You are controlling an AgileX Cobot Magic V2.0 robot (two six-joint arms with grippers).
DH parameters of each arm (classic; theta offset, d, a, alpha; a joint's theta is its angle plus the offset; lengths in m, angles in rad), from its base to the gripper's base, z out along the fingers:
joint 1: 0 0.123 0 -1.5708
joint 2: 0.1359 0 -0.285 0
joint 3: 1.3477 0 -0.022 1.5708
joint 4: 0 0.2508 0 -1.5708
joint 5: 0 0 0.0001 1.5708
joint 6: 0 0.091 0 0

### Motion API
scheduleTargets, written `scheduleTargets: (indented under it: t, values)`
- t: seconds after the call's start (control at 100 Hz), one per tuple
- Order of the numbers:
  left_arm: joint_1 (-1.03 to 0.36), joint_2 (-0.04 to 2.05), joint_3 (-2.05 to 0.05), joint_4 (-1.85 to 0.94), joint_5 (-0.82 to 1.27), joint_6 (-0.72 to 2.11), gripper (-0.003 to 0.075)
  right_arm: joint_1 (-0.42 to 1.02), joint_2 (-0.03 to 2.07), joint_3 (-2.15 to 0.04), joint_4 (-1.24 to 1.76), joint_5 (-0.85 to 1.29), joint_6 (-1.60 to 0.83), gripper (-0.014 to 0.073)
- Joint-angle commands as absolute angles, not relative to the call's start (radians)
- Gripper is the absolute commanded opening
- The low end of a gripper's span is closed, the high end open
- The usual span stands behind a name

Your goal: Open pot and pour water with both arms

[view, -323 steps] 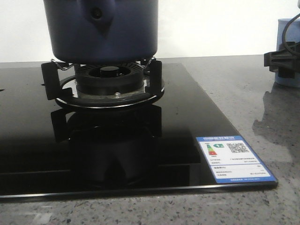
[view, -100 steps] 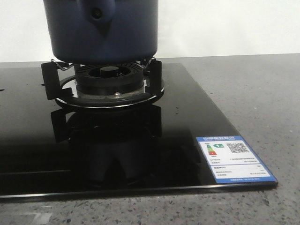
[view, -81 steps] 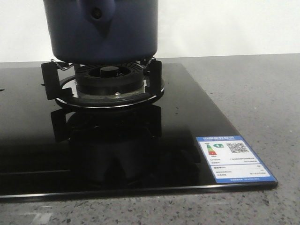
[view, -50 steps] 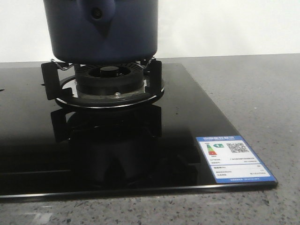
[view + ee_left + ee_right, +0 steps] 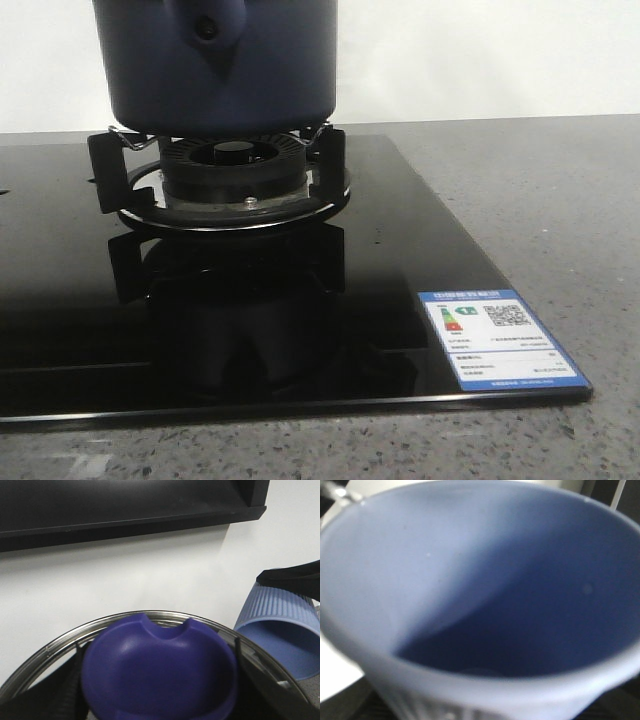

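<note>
The navy-blue pot (image 5: pixel 222 62) stands on the gas burner (image 5: pixel 232 170) at the back left of the front view; its top is cut off by the frame. In the left wrist view my left gripper (image 5: pixel 157 685) is closed around the purple-blue knob (image 5: pixel 159 670) of a steel-rimmed lid (image 5: pixel 60 640). A pale blue ribbed cup (image 5: pixel 285 630) hangs tilted beside the lid, with a black finger (image 5: pixel 295 576) of my right gripper on its side. In the right wrist view the cup (image 5: pixel 470 580) fills the frame, mouth toward the camera, and hides the fingers. Neither gripper shows in the front view.
A black glass hob (image 5: pixel 300 300) with a blue label (image 5: pixel 498 338) covers most of the grey speckled counter (image 5: pixel 560 210). Black pan supports (image 5: pixel 105 170) ring the burner. A dark shelf (image 5: pixel 130 505) crosses the white wall behind the lid.
The cup and the right gripper, at the right edge of the front view 3.2 s ago, have left that view. Over the last second nothing changes there.
</note>
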State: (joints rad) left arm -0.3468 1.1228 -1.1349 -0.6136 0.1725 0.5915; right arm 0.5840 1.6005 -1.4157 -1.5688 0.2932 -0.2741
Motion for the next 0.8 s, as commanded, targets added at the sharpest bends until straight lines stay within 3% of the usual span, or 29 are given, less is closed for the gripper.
scheduleTargets:
  t: [0.0,0.52,0.79]
  values:
    - [-0.345,1.097,-1.175,-0.622,0.088,0.588,0.0347,0.583,1.552,-1.455,-1.604,0.297,-0.278,0.0286]
    - [-0.345,1.097,-1.175,-0.622,0.088,0.588,0.0347,0.583,1.552,-1.455,-1.604,0.299,-0.259,0.0286]
    - [-0.345,1.097,-1.175,-0.622,0.088,0.588,0.0347,0.583,1.546,-1.455,-1.601,0.363,0.136,0.0286]
